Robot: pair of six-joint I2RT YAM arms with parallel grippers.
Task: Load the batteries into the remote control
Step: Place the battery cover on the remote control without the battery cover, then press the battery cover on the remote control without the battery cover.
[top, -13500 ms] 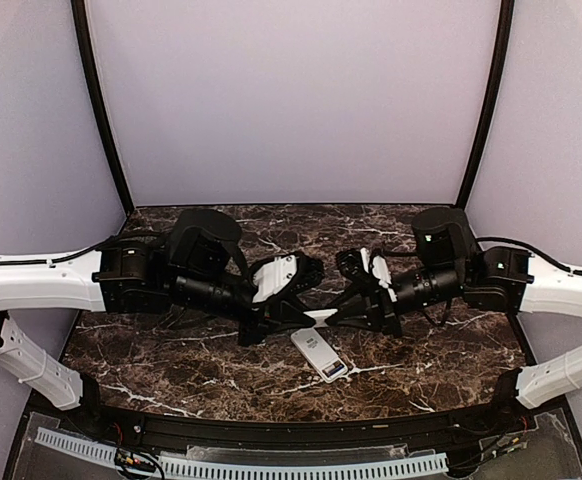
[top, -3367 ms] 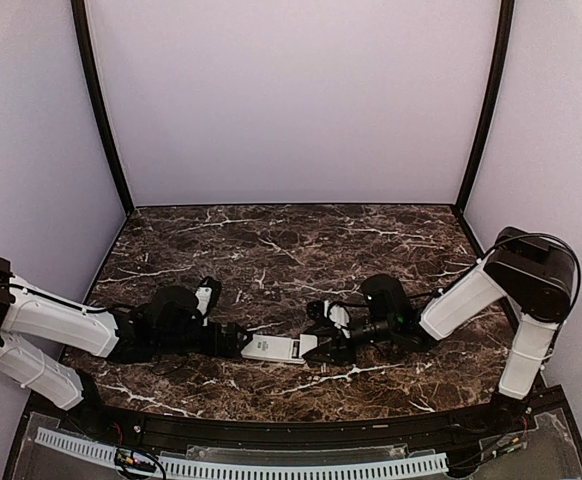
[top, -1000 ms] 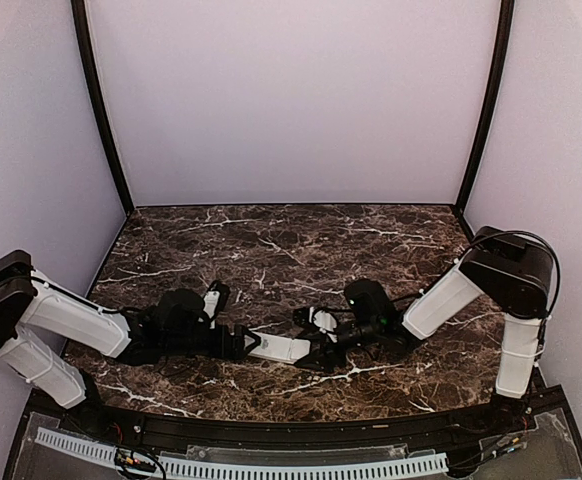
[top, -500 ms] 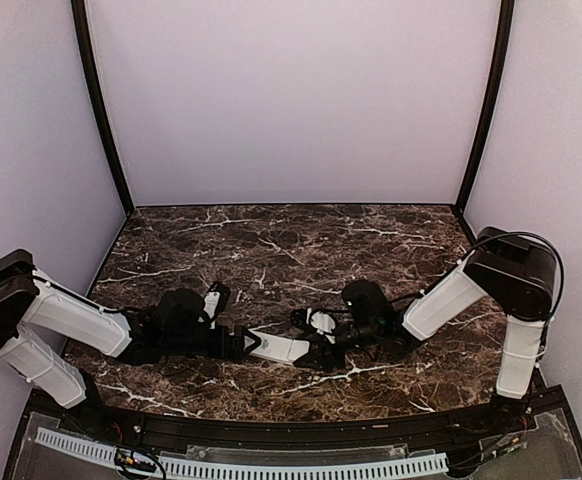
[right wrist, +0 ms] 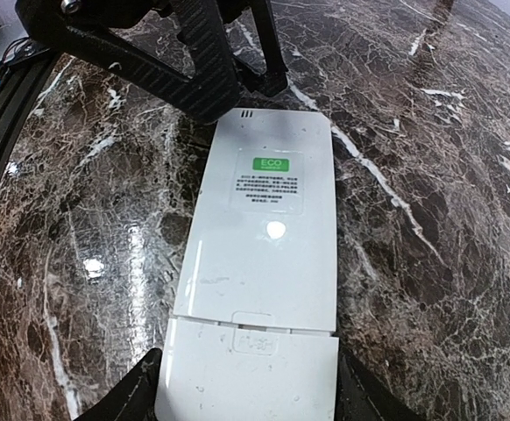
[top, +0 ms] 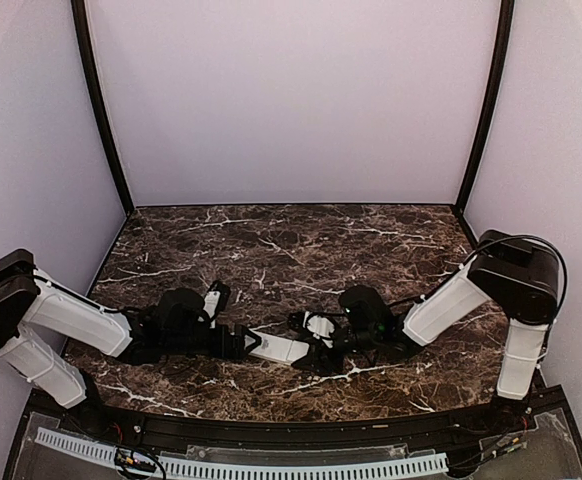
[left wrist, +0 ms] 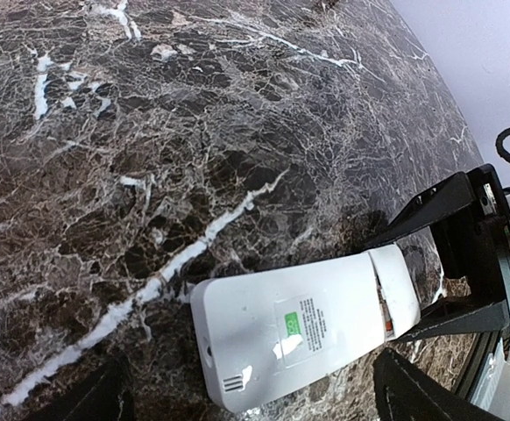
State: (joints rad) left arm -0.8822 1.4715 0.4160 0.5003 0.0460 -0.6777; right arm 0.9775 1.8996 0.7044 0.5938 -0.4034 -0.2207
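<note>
The remote control point(top: 279, 347) is seen lying flat on the dark marble table point(top: 301, 240). It sits near the 6 o'clock edge in the overhead view, with its length running roughly from 9 to 3 o'clock. The back face is turned up, and a green sticker point(right wrist: 271, 164) is seen on the white shell.

At the 3 o'clock end the battery cover point(right wrist: 248, 379) is marked off from the body by a seam. In the left wrist view a thin gap with a touch of orange is shown along that seam.

That end is gripped by the right gripper point(top: 316, 346). Its fingers point(right wrist: 145, 396) are pressed against both long edges of the cover, with the white plastic clamped between them.

The left gripper point(top: 239, 342) is placed at the 9 o'clock end. Its jaws are spread wider than the remote, whose end lies between them. In the left wrist view, bare marble is seen between each finger point(left wrist: 102, 396) and the shell, and nothing is held. In the right wrist view the left fingertips point(right wrist: 224, 103) sit just beside the far corners of the remote; whether they touch it cannot be told.

Both arms are stretched low over the marble, and the two grippers are pointed at each other along the remote.
</note>
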